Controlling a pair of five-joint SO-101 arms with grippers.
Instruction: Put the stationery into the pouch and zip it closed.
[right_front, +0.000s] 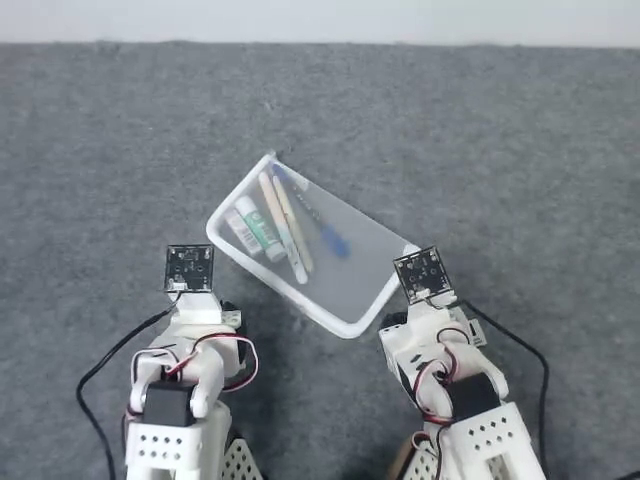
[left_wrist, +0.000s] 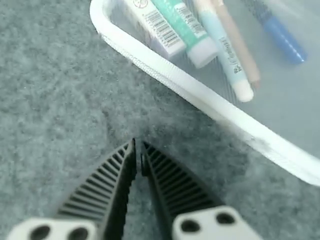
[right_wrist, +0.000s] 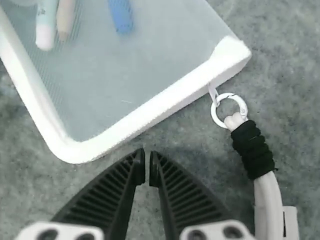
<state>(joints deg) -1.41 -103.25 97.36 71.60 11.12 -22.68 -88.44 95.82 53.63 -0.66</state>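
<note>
A translucent white-edged pouch (right_front: 355, 275) lies slanted on the grey carpet, with a blue pen (right_front: 322, 226), two pale pens (right_front: 285, 225) and a green-and-white tube (right_front: 257, 228) inside it. My left gripper (left_wrist: 138, 148) is shut and holds nothing, just short of the pouch's long white edge (left_wrist: 200, 92) near the tubes (left_wrist: 175, 25). My right gripper (right_wrist: 147, 159) is also shut with nothing in it, close to the pouch's rounded corner (right_wrist: 70, 150). A white ring (right_wrist: 228, 108) with a black-and-white cord (right_wrist: 252, 150) hangs from the pouch's other corner.
Grey carpet (right_front: 500, 140) spreads all around the pouch, with a pale wall strip along the far edge. Both arms (right_front: 190, 370) (right_front: 440, 370) stand at the near edge, one on each side of the pouch.
</note>
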